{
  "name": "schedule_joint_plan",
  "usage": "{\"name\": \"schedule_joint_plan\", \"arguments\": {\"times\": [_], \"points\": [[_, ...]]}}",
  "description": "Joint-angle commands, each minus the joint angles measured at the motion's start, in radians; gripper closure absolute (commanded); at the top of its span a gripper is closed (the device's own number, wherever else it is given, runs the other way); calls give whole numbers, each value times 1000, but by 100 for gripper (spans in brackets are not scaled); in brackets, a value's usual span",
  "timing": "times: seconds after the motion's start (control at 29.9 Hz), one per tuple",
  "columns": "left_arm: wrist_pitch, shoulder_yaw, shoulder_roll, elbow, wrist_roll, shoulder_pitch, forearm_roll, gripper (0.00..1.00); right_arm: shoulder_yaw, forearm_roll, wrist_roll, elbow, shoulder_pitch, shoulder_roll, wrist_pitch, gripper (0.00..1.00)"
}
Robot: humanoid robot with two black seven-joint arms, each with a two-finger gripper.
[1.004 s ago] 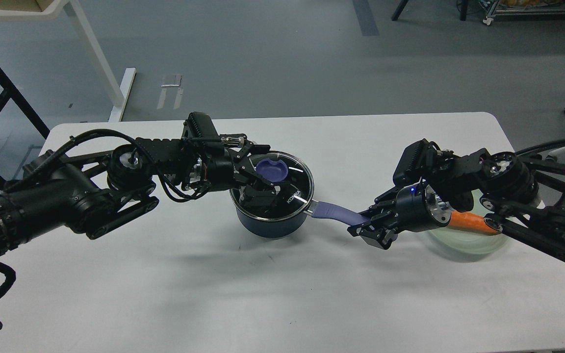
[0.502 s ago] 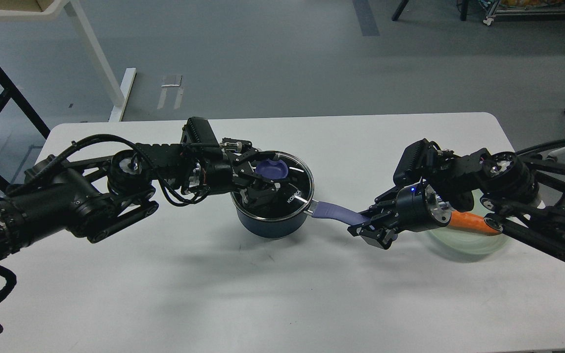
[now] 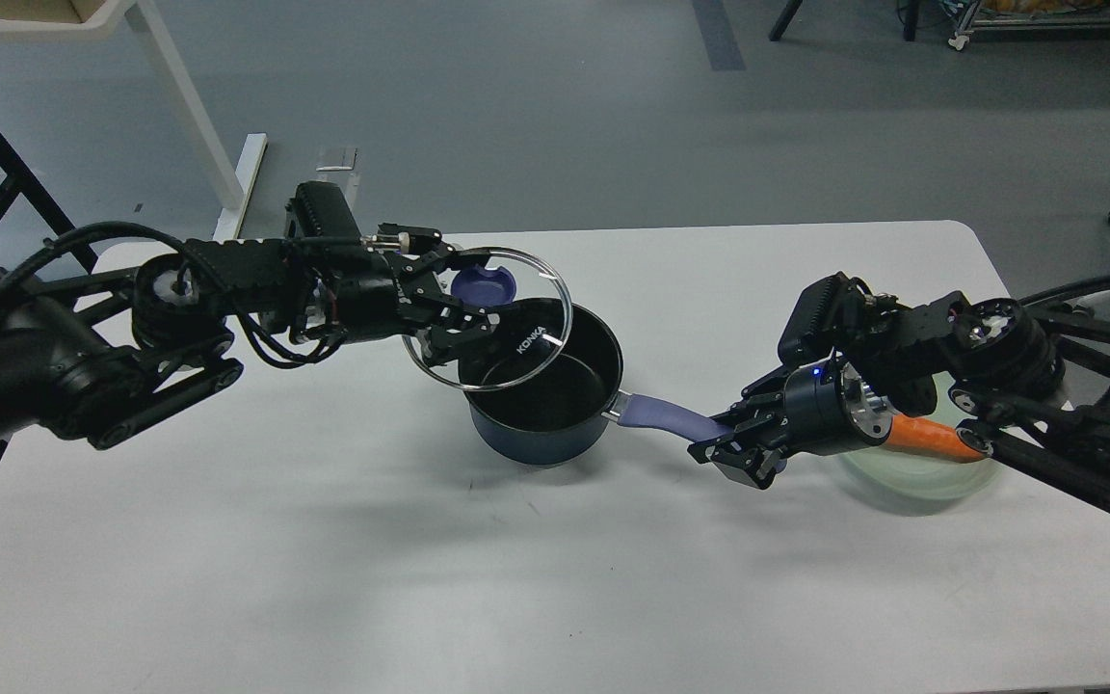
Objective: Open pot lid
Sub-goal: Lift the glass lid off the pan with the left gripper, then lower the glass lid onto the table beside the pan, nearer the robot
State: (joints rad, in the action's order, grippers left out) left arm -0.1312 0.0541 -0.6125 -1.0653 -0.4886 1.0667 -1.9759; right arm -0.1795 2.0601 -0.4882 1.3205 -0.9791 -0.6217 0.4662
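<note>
Lid (image 3: 489, 318): glass lid is off the pot, tilted, up and to the left of the rim, its lower edge overlapping the pot's left side in this view.
Left gripper (image 3: 463, 308): clamped on the lid's purple knob (image 3: 484, 284), carrying the whole lid from that one point.
Pot (image 3: 545, 395): dark blue, sits on the white table (image 3: 324, 540), interior open and looks empty.
Right gripper (image 3: 733, 448): closed on the end of the purple pot handle (image 3: 661, 416), steadying it.
Behind the right arm: pale bowl (image 3: 911, 477) with a carrot (image 3: 926, 436) in it.
Risk one: tilted glass on a small knob; I judge a loose pinch could let it swing or slip.
Risk two: the low edge could clip the rim if the lid drops before it clears sideways.
</note>
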Motion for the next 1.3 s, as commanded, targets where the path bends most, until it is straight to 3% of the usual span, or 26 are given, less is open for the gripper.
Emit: {"name": "schedule_joint_plan", "arguments": {"times": [0.0, 0.3, 0.5, 1.07, 1.17, 1.27], "points": [[-21, -7, -137, -64, 0, -11, 25, 55, 0, 0, -1, 0, 0, 2, 0, 66], [-148, -8, -337, -61, 0, -240, 117, 54, 0, 0, -1, 0, 0, 2, 0, 66], [-281, -7, -357, -24, 0, -385, 117, 53, 0, 0, -1, -1, -1, 0, 0, 66], [-347, -43, -305, 116, 0, -459, 117, 51, -1, 0, -1, 0, 10, 0, 0, 66], [-357, -43, -305, 117, 0, -473, 117, 46, -1, 0, -1, 0, 8, 2, 0, 66], [-357, -43, -303, 119, 0, -478, 120, 33, -1, 0, -1, 0, 8, 0, 0, 66]]}}
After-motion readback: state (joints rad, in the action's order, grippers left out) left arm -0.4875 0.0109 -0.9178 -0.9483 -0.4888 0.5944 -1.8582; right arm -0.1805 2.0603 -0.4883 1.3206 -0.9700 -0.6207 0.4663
